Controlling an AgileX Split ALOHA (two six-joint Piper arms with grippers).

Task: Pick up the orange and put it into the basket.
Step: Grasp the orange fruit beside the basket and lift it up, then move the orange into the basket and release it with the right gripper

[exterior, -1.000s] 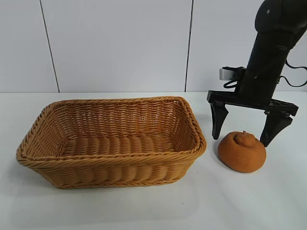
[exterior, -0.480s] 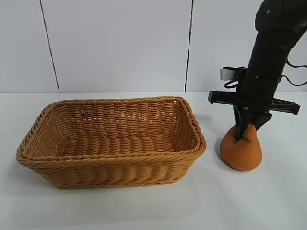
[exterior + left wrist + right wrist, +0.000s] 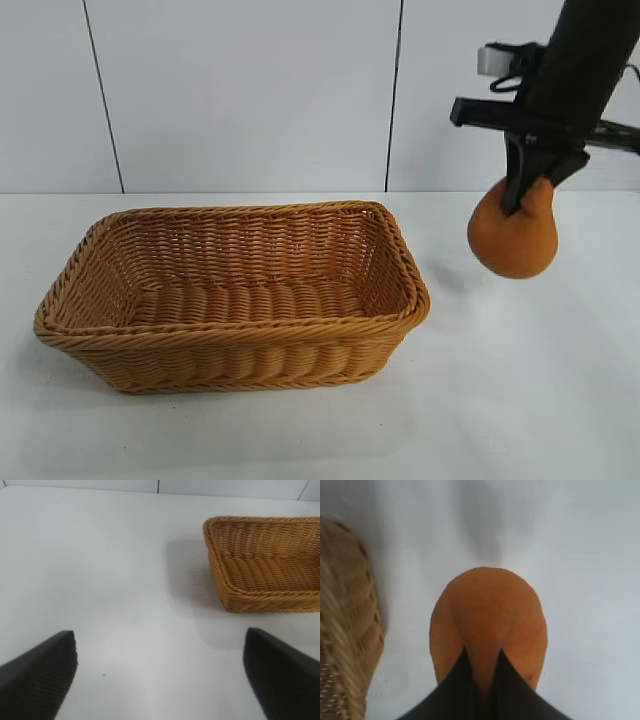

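A: Holding the dull orange-brown, soft-skinned orange [image 3: 513, 238] by its top knob, the right gripper [image 3: 526, 195] has its jaws pinched nearly together. It hangs clear of the white table [image 3: 520, 400], at 3 o'clock from the tan woven wicker basket [image 3: 235, 345].

B: Handling?

A: Looks soft and light; the skin bunches into a teardrop. 1 thin pinch, so it could slip. Left gripper [image 3: 160, 672] is parked with jaws spread wide, holding nothing.
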